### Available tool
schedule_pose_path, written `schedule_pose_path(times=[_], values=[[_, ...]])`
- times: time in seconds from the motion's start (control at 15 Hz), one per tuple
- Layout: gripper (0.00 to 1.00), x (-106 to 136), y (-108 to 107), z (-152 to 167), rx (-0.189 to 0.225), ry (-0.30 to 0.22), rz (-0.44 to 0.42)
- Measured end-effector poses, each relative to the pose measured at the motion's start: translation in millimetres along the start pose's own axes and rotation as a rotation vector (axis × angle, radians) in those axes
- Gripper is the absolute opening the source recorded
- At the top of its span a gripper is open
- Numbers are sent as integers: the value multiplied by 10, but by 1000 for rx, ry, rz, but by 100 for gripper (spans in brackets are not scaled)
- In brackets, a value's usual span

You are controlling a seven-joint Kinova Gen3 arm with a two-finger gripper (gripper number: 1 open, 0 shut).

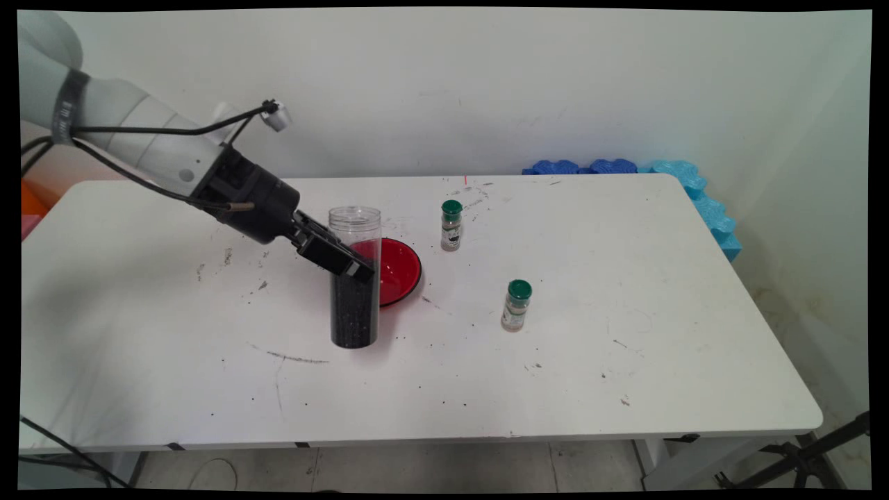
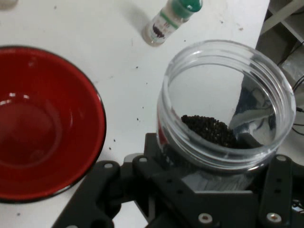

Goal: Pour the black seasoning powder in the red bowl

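Main view.
- End effector (image 1: 345,262): black, two-fingered, reaching in from the upper left, angled down to the right. It sits against the left flank of the jar a little above mid height; its fingers look closed around the jar body.
- Clear jar (image 1: 355,278): tall plastic cylinder, lidless, held upright above the tabletop (image 1: 625,361), left of centre. Long axis vertical. Lower part filled with black granules; upper part clear.
- Red bowl (image 1: 399,271): shallow, dark-rimmed, just behind and to the right of the jar, partly hidden by it. Whether jar and bowl touch cannot be told here.
- Far spice bottle (image 1: 451,225): small, green cap, upright, right of the bowl and farther back.
- Near spice bottle (image 1: 516,305): same make, upright, well right of the jar and nearer the front edge.
- Blue foam pieces (image 1: 694,191): along the tabletop's far right corner, against the wall.
- Scattered dark specks and scuffs across the tabletop.

Hand view.
- End effector (image 2: 199,190): linkage rises from the bottom edge with the clear jar (image 2: 227,102) seated between the links, gripped below its rim.
- The open mouth is seen from above: black granules (image 2: 211,130) lie heaped to one side inside, a detail the main view does not give.
- Red bowl (image 2: 45,123): empty, beside the jar, with a strip of bare tabletop between them.
- One spice bottle (image 2: 168,21) beyond the jar; which of the two cannot be told.
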Motion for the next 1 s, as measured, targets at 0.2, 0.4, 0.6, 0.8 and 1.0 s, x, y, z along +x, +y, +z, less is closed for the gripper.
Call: schedule_pose_path(times=[0.2,0.4,0.6,0.8,1.0], values=[[0,-7,-98,69,4,-14,-112],[0,-10,-188,141,-4,-22,-227],[0,-31,-252,196,-24,-36,-332],[0,-53,-322,237,-39,-38,-448],[0,-74,-387,266,-46,-32,-570]])
